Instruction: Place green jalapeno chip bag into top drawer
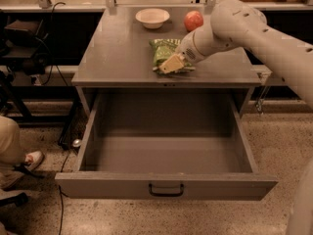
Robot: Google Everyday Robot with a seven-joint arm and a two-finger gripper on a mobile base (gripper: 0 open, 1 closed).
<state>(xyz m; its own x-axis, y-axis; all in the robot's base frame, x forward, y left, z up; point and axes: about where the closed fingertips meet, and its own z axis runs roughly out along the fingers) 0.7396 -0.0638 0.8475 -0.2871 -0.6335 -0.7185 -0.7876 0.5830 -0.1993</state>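
The green jalapeno chip bag point(163, 50) lies on the grey table top near its front edge, right of the middle. My gripper point(171, 63) reaches in from the right and is closing on the bag's front end, its tan fingers point(169, 64) covering that part. The white arm point(234, 26) runs up and to the right. The top drawer point(166, 184) is pulled fully open below the table, its dark handle point(166, 190) at the centre of the front panel. Its inside shows nothing in it.
A white bowl point(152, 17) and a red-orange apple point(193, 20) stand at the back of the table point(112, 58). A person's leg and shoe point(27, 159) are at the left on the floor, beside dark equipment and cables point(22, 43).
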